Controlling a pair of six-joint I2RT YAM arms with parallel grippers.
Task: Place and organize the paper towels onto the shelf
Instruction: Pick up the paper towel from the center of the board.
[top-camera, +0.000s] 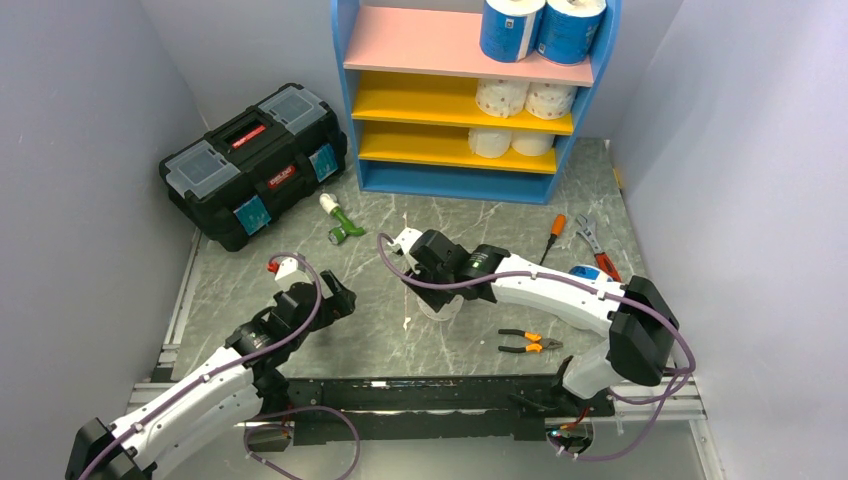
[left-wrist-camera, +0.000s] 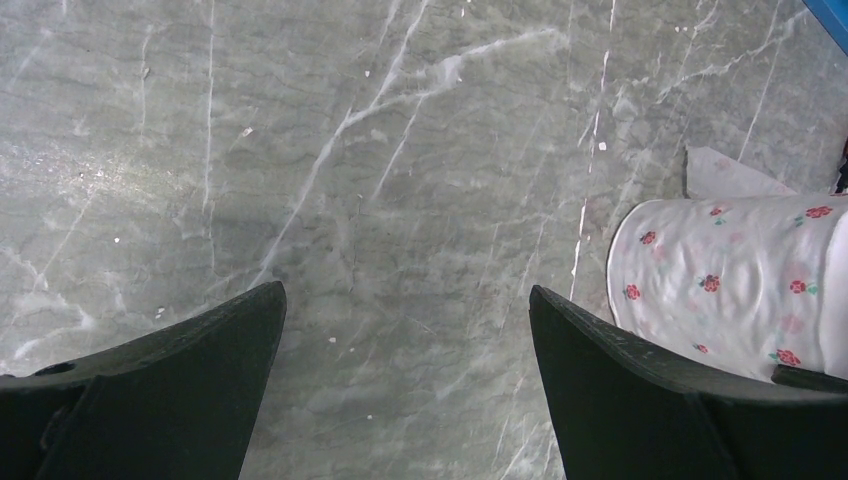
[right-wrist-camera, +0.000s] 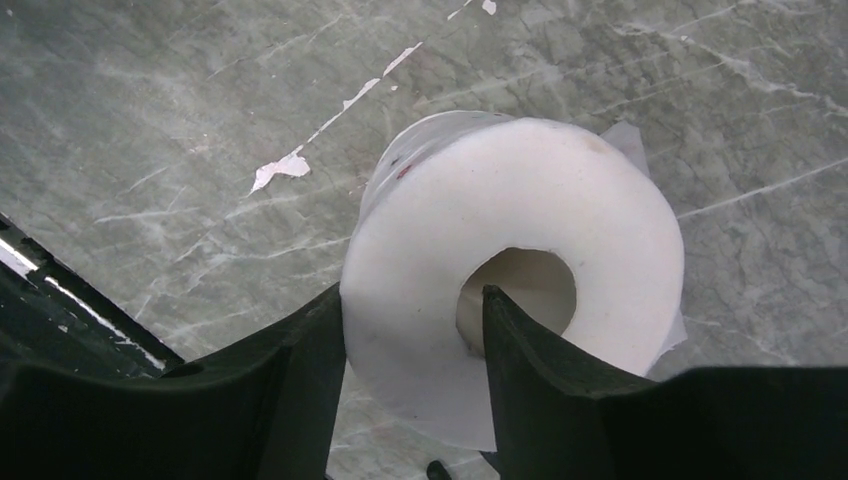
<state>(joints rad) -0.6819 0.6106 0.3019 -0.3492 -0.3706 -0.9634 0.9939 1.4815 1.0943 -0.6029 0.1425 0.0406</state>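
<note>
Jaws of the right gripper (right-wrist-camera: 412, 298) are closing on the wall of a flower-printed paper towel roll (right-wrist-camera: 430, 250). One finger is set inside the core hole and the other is at the outer side. The roll is stood on end near the middle of the table (top-camera: 450, 215), well apart from the shelf (top-camera: 455, 184). The left gripper (left-wrist-camera: 405, 292) is spread wide over bare table, with nothing between its fingers. The same roll is seen just beside its right finger.

Shelf: six rolls are stored at the right end.
- Pink top board (top-camera: 420, 40): two blue-wrapped rolls (top-camera: 512, 30).
- Upper yellow board (top-camera: 420, 100): two dotted rolls (top-camera: 502, 98).
- Lower yellow board (top-camera: 415, 145): two plain white rolls (top-camera: 490, 142).

Surface: the table top is grey-green, marble-patterned and veined in white. Small white flecks (right-wrist-camera: 280, 170) are scattered on it. A black rail (top-camera: 420, 385) is fitted along the near edge.

Room: pale lavender-grey walls (top-camera: 80, 120) are seen on three sides.

Writing: print is noted on the blue wrappers but is too small to be read. Red labels are seen on the black toolbox (top-camera: 255, 165) left of the shelf; their lettering is not legible.

Loose on the table:
- green-and-white tool (top-camera: 340, 222)
- orange-handled screwdriver (top-camera: 553, 235)
- red-handled wrench (top-camera: 597, 248)
- orange-and-black pliers (top-camera: 530, 343)
</note>
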